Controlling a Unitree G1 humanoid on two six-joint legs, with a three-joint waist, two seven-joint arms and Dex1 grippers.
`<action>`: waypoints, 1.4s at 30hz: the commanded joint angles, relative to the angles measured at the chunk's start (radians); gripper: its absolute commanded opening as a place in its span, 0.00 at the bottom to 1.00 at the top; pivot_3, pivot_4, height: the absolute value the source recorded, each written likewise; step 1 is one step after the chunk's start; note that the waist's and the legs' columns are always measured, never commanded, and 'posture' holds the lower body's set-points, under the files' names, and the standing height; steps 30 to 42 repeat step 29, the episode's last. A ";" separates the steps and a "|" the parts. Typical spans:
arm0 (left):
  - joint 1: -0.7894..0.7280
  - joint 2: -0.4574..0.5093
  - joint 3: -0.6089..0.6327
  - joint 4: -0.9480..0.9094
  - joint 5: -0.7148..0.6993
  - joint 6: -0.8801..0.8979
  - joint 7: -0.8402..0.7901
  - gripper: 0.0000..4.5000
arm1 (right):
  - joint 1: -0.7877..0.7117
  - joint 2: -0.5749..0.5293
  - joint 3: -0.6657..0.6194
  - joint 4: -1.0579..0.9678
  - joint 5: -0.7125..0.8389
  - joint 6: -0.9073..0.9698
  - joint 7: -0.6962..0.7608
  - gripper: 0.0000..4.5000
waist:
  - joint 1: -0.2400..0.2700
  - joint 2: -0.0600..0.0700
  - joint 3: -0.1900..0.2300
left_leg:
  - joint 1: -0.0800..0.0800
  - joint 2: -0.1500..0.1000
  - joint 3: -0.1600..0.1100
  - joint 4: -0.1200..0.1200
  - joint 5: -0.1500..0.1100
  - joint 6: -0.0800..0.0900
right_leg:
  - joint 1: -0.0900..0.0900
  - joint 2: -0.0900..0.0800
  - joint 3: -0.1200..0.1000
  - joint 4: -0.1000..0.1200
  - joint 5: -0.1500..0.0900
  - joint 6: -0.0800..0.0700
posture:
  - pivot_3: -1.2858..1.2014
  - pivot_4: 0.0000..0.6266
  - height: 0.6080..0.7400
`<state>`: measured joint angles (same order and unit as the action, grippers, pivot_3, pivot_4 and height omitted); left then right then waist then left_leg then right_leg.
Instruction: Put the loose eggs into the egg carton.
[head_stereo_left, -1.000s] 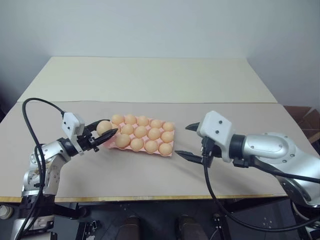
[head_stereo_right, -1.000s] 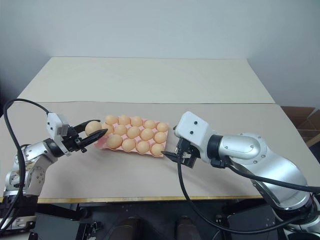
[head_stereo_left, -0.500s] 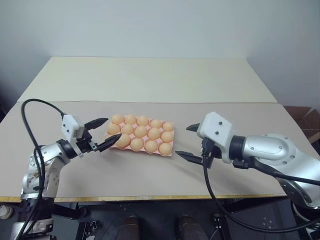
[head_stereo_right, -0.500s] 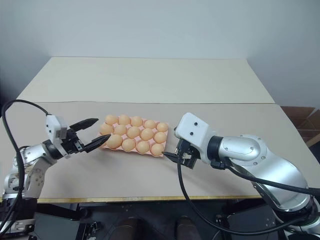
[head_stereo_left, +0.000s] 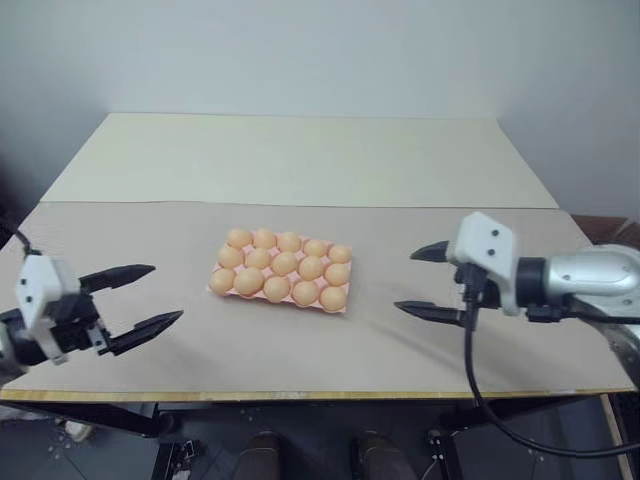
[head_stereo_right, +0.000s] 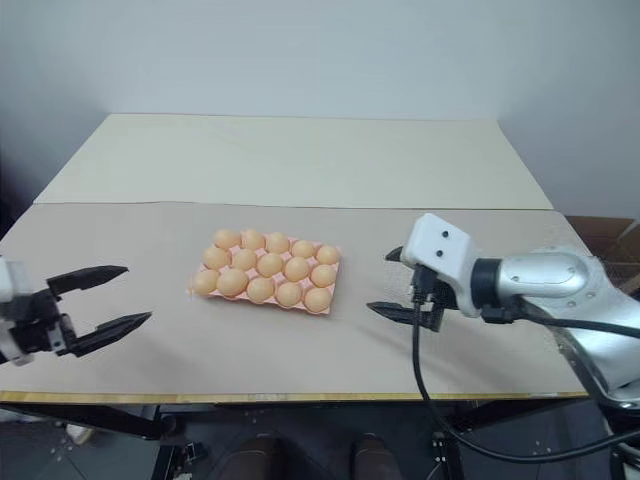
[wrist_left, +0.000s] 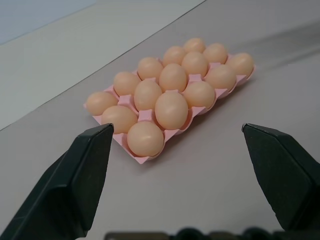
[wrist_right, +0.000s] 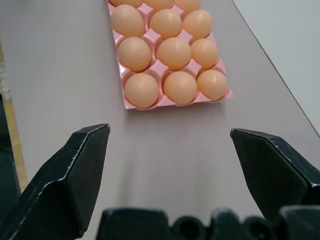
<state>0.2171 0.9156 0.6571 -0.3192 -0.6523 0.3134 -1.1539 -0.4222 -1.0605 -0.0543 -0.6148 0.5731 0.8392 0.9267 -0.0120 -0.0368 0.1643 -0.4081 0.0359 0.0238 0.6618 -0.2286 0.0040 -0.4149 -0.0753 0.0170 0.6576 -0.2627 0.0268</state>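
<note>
The pink egg carton lies flat in the middle of the table. Every cup I can see holds a light orange-tan egg, and none lies on the table beside it. My left gripper hovers open and empty well to the left of the carton, near the front edge. To the right of the carton my right gripper is open too, with nothing between its fingers. In the left wrist view the carton shows beyond the spread fingers. The right wrist view shows its near end.
A grey-brown cover spans the table up to its front edge. A lighter cream tabletop lies behind, against a plain wall. A black cable hangs from my right wrist.
My left gripper opened and let an egg go into the carton's near left corner cup, then drew back to the left. My right gripper moved right, away from the carton.
</note>
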 joint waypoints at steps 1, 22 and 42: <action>0.072 0.033 0.143 -0.079 -0.025 0.040 -0.039 0.99 | 0.025 -0.058 -0.057 0.060 -0.007 -0.120 0.135 1.00 | -0.001 0.000 0.000 | 0.000 0.000 0.001 0.000 0.000 0.000 | 0.000 0.000 0.000 0.000 0.000 0.000 | 0.52 0.24 1.00; 0.312 -0.031 0.443 -0.324 -0.086 0.193 -0.019 0.99 | 0.029 -0.136 -0.044 0.315 -0.100 -0.372 0.412 1.00 | 0.000 0.001 0.001 | 0.007 0.001 0.002 -0.001 0.000 0.000 | 0.007 0.000 0.000 -0.003 -0.001 0.000 | 0.52 0.24 1.00; 0.319 -0.020 0.450 -0.323 -0.100 0.215 -0.018 0.99 | 0.028 -0.133 -0.049 0.319 -0.108 -0.369 0.419 1.00 | 0.000 0.001 0.001 | 0.007 0.001 0.002 -0.001 0.000 0.000 | 0.007 0.000 0.000 -0.003 -0.001 0.000 | 0.52 0.24 1.00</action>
